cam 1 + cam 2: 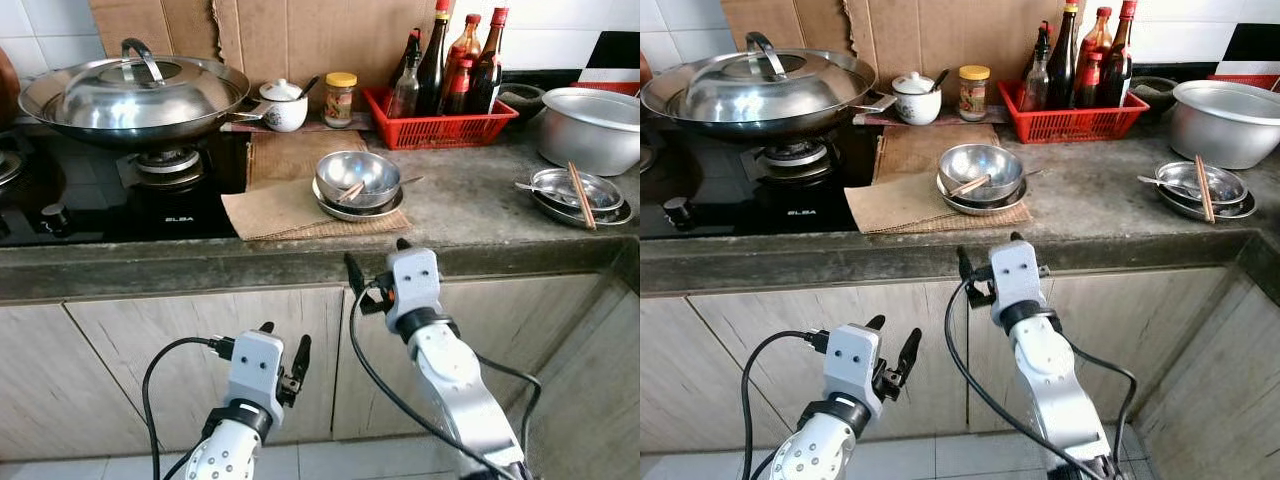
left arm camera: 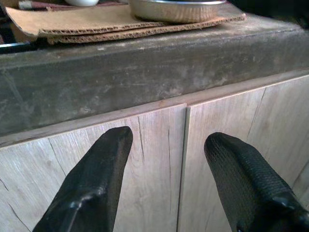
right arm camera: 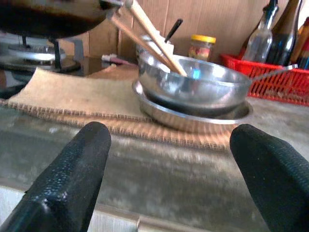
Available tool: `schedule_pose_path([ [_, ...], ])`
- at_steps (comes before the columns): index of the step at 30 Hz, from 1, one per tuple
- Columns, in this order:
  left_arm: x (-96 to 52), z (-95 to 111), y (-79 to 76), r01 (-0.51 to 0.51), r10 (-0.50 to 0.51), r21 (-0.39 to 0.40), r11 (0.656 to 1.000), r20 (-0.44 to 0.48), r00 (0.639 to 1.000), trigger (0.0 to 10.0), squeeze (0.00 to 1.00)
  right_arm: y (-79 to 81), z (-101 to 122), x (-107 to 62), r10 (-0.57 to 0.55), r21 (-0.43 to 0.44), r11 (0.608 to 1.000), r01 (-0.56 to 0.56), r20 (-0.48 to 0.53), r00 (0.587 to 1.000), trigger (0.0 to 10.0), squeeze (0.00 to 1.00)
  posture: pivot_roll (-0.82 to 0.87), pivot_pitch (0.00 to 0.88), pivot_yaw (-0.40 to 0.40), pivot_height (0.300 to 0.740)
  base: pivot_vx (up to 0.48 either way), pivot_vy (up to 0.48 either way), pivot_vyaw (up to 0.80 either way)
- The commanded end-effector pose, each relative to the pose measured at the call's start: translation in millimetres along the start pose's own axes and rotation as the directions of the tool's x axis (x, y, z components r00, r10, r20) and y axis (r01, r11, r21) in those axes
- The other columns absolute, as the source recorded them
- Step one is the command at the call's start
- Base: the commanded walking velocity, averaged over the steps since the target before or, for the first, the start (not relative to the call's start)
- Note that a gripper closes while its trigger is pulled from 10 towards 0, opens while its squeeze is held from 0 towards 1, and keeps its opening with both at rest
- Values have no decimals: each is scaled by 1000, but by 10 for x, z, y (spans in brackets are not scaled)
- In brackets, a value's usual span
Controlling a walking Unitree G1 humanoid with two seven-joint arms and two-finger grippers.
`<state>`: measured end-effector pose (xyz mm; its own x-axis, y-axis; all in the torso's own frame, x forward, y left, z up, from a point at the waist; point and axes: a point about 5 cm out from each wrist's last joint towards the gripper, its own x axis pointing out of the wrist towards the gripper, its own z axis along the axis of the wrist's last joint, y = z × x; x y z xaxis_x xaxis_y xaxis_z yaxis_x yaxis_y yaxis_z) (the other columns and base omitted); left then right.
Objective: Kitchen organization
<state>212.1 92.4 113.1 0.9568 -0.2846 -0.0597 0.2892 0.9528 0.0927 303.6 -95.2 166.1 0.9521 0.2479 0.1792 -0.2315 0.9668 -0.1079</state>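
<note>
**Right arm lines up on the stacked bowl**

The robot stands square to the counter [image 1: 470, 215], and the job looks barely begun. A steel bowl [image 1: 358, 177] sits nested in a shallow dish [image 1: 390, 208] on a cardboard mat [image 1: 280, 208], near the counter's front edge, with a pair of chopsticks [image 3: 149, 34] leaning inside it, their long axis running from the bowl's middle up over the rim on the stove side.

The right gripper [image 1: 375, 262] is raised to counter-edge height, fingers spread wide, and the bowl lies straight ahead of it and slightly above, between the two fingers in its wrist view. That makes it clearly the nearer arm. The left gripper [image 1: 283, 352] hangs lower, facing the cabinet doors [image 2: 183, 159], fingers also parted. I'd guess the right goes forward for the bowl; the chopsticks could tip out.
</note>
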Motion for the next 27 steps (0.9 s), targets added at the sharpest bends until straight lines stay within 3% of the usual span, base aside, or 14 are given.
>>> schedule_pose_path([
  [1,-14,55,-17,-2,2,4,1000,24,1000,10000,0,8,55,76,-9,-1,1000,9,28,1000,10000,0,157,97,-30,740,0,0,0],
  [11,-22,169,-61,20,-20,-3,1000,98,995,10000,0,68,192,294,-50,-17,999,52,83,995,10000,0,166,105,-36,740,0,0,0],
  [16,-56,260,-133,82,-79,-8,997,178,981,10000,0,76,265,397,-72,-42,996,78,123,990,10000,0,171,98,-39,740,0,0,0],
  [27,-48,242,-182,115,-115,8,993,188,975,10000,0,118,444,555,-82,-49,994,94,205,975,10000,0,167,87,-42,740,0,0,0],
])
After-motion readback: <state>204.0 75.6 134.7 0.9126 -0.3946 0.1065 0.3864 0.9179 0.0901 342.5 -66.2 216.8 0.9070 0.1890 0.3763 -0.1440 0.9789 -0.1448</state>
